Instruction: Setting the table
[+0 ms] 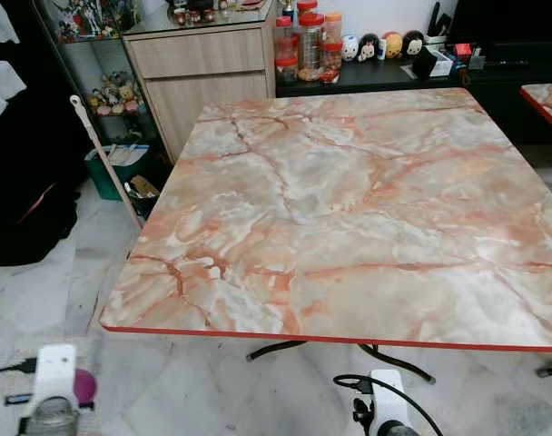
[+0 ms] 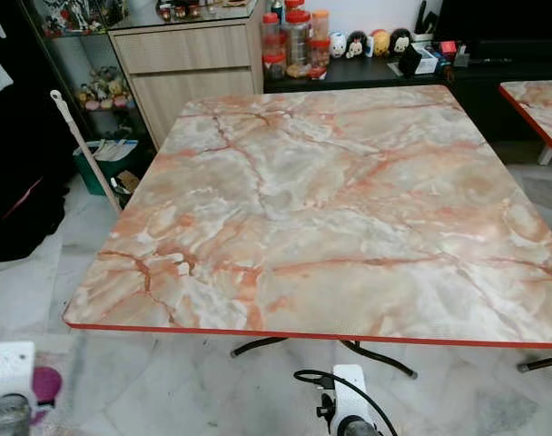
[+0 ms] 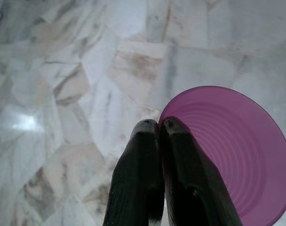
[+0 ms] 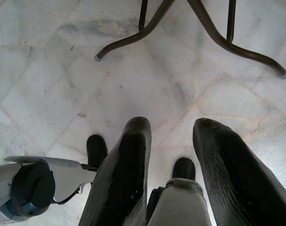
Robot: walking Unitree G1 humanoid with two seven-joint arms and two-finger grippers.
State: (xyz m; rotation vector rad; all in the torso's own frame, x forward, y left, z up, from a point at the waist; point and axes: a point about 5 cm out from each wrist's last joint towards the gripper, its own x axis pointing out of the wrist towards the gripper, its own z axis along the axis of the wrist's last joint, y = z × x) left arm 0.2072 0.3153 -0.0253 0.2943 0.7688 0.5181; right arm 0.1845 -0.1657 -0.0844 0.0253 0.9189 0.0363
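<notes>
A square table with a pink marble top and a red edge stands in front of me, with nothing on it. My left gripper hangs low at my left side over the floor. It is shut on the rim of a purple plastic cup, one finger inside and one outside. The cup peeks out beside the left wrist, below the table's near left corner. My right gripper hangs open over the marble floor near the table's curved legs, holding nothing.
A wooden cabinet and jars stand behind the table. Figurines line a dark sideboard. A green bin and a leaning stick are at the table's left. A second table is at the far right.
</notes>
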